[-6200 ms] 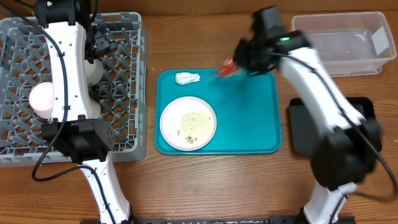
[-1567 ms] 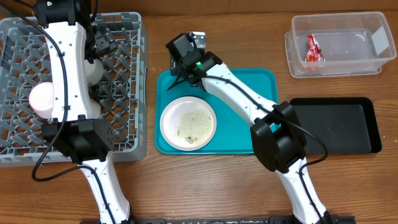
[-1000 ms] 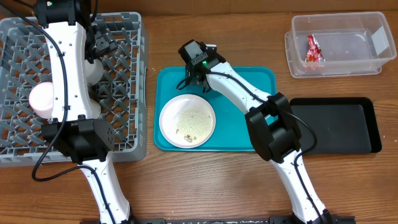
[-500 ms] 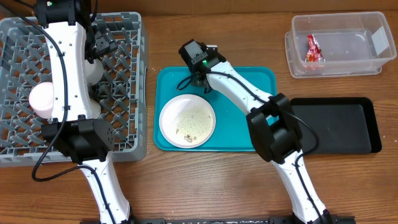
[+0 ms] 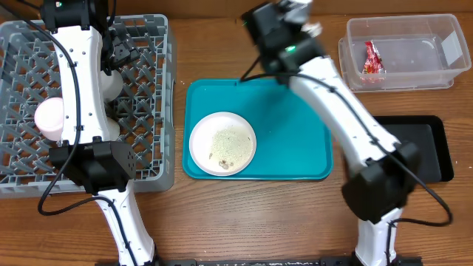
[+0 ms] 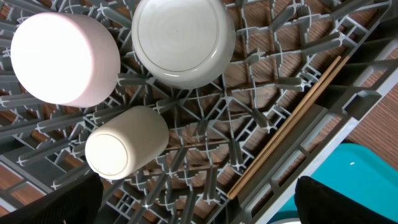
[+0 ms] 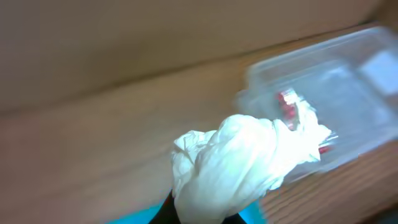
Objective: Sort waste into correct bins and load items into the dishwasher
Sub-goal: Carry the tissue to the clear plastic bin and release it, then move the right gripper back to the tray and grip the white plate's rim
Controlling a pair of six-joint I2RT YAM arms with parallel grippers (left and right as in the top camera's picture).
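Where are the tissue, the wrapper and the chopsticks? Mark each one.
tissue (image 7: 242, 165), right wrist view, middle of the crumpled wad.
wrapper (image 5: 371, 58), overhead view, middle of the red crumple.
chopsticks (image 6: 289, 123), left wrist view, mid-length of the sticks.

We see two matching limbs: the white-shelled left arm (image 5: 77, 81) and white-shelled right arm (image 5: 347, 111) share smooth rounded links, boxy black joint housings and thin black cables. A small green light (image 5: 290, 50) glows near the right wrist. The left gripper (image 6: 199, 202) has matte black fingers (image 6: 46, 202).

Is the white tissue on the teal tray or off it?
Off it: the tissue is pinched in the right gripper, lifted clear; the teal tray holds only the plate.
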